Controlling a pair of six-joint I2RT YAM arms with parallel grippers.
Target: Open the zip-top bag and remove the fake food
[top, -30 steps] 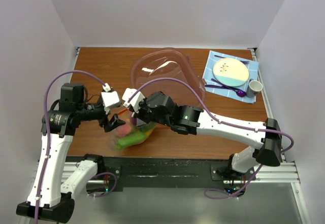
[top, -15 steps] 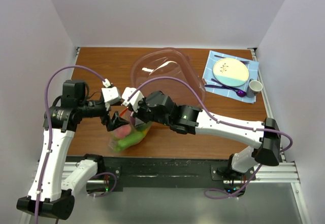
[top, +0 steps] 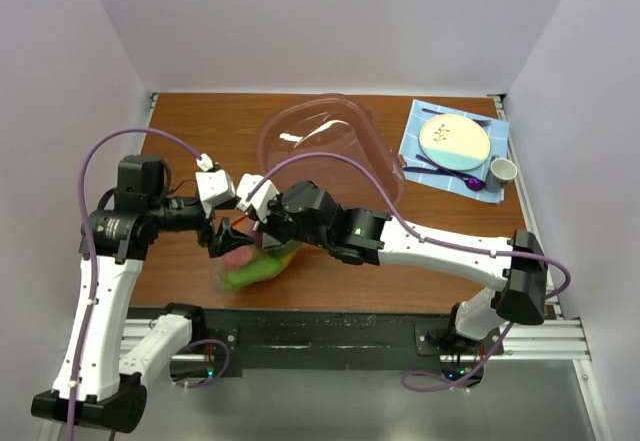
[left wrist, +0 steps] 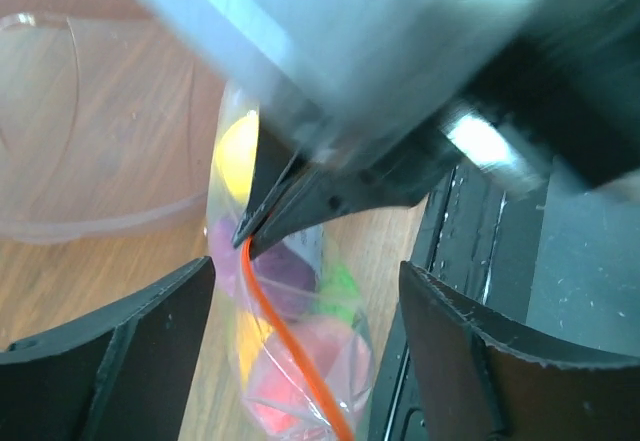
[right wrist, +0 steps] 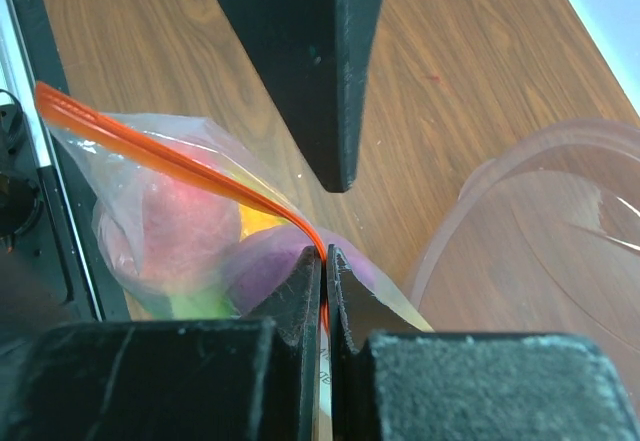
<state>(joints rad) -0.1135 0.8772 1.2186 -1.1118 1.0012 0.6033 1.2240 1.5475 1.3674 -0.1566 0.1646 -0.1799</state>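
— At the near edge of the table (top: 200, 131), where is the zip-top bag (top: 252, 269)?
— Held by the right claw (right wrist: 322, 258), clamped on its orange zip strip (right wrist: 150, 151); fake food (right wrist: 165, 226) inside; the left claw (left wrist: 305, 271) gapes wide beside it.

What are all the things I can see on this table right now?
table: one, brown wood, beneath everything
zip-top bag: one, clear with an orange strip, near edge, between the two grippers
fake food: several pieces, pink, yellow, green and purple, inside the bag
bowl: one, clear pinkish, middle of the table, behind the bag
placemat: one, blue, far right corner
plate: one, cream and pale blue, on the placemat
cup: one, white, right of the plate
spoon: one, purple, near side of the placemat
left gripper: one, black, open at the bag's mouth
right gripper: one, black, shut on the bag's orange strip
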